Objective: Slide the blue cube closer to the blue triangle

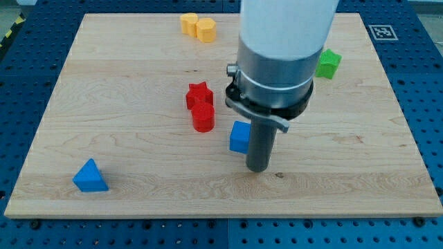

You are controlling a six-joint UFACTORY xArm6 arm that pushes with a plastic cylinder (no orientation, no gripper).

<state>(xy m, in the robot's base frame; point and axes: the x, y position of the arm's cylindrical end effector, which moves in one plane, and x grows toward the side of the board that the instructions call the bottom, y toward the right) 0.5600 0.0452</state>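
The blue cube (239, 137) sits near the middle of the wooden board (138, 159), partly hidden by my rod. My tip (258, 168) rests on the board just to the right of the cube and slightly below it, touching or nearly touching its right side. The blue triangle (91, 176) lies far off at the view's lower left, near the board's bottom-left corner.
A red star-shaped block (199, 95) and a red cylinder (203, 118) stand just left of the blue cube. Two yellow blocks (199, 27) sit at the top centre. A green block (328, 63) lies at the upper right, beside the arm's body.
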